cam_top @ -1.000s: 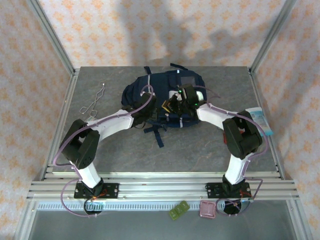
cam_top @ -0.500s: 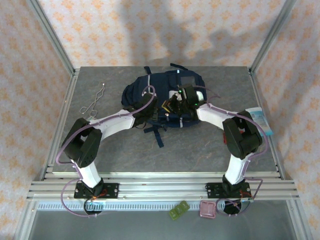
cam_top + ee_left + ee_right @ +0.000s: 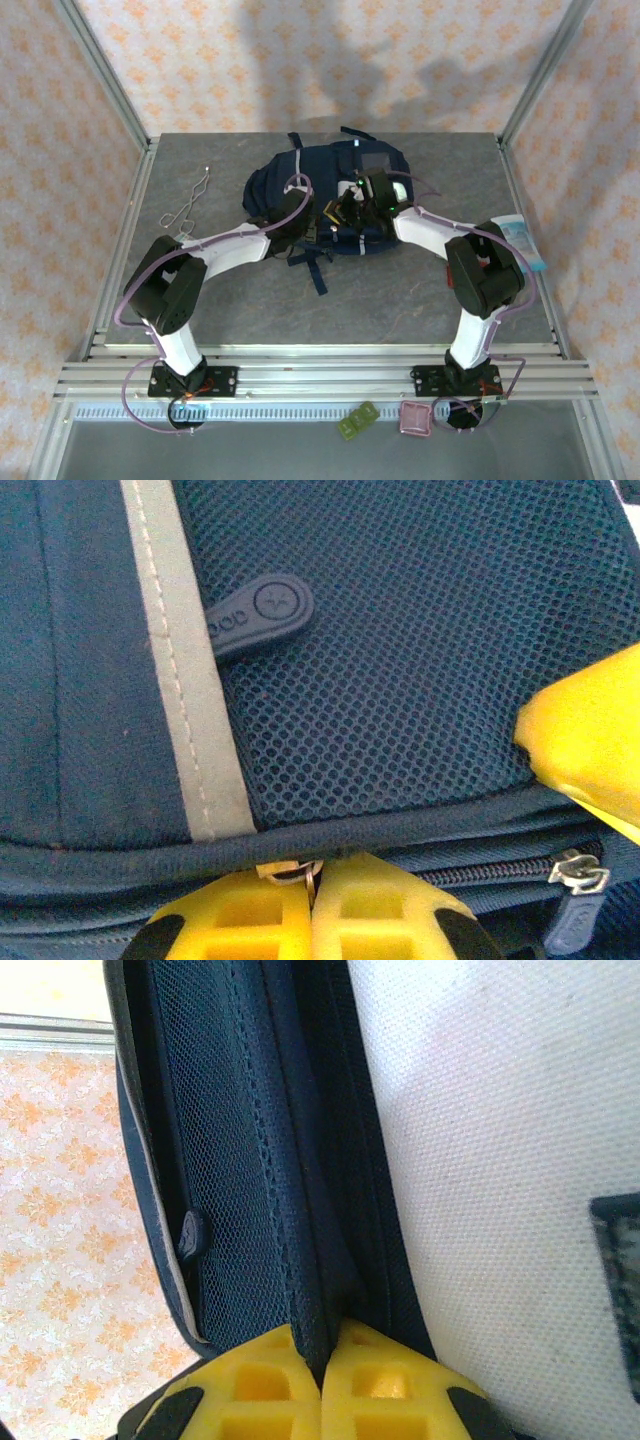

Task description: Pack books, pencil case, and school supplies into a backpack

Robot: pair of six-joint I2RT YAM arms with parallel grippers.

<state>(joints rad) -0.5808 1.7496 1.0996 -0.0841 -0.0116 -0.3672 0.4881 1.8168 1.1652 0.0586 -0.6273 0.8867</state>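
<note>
Navy backpack (image 3: 325, 195): tabletop (image 3: 400, 300) centre, toward 12 o'clock; interior hidden. Left fingers (image 3: 325, 890): pressed together on a zip pull (image 3: 295, 871), mostly buried between them. Right fingers (image 3: 300, 1360): pinching a dark edge of the backpack, beside a white surface (image 3: 500, 1160) that is cut off and unidentifiable. Bare tabletop at 6 o'clock.

Navy-blue backpack (image 3: 320, 170) with pale grey stripe (image 3: 190, 680) and honeycomb mesh. Yellow left gripper (image 3: 312, 875). Mottled grey table (image 3: 400, 290). Peach floral-print walls (image 3: 300, 60).
</note>
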